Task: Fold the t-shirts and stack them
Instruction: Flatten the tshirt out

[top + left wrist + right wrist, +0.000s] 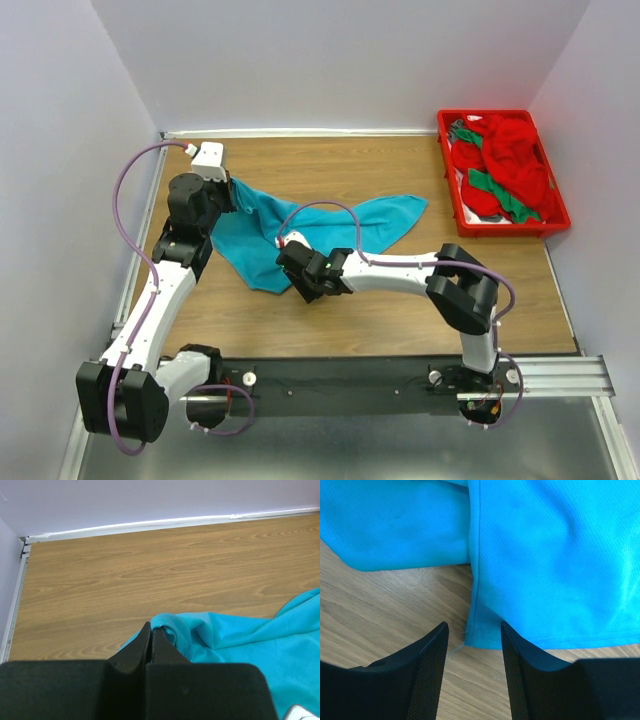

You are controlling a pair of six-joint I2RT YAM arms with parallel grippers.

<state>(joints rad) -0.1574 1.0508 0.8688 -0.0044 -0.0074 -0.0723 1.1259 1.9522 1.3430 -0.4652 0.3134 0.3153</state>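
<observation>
A teal t-shirt (pixel 300 225) lies spread and rumpled on the wooden table, reaching from the left arm to the right. My left gripper (pixel 232 190) is shut on an edge of the teal t-shirt (pixel 230 640) at its far left end; a fold of cloth curls over the closed fingertips (pixel 151 630). My right gripper (pixel 290 268) is open just above the table at the shirt's near hem corner (pixel 482 639), which lies between the two fingers. Red and green t-shirts (pixel 505 170) are heaped in the red tray.
A red plastic tray (pixel 447 170) stands at the far right of the table. White walls close off the back and both sides. A purple cable (pixel 330 207) from the right arm loops over the shirt.
</observation>
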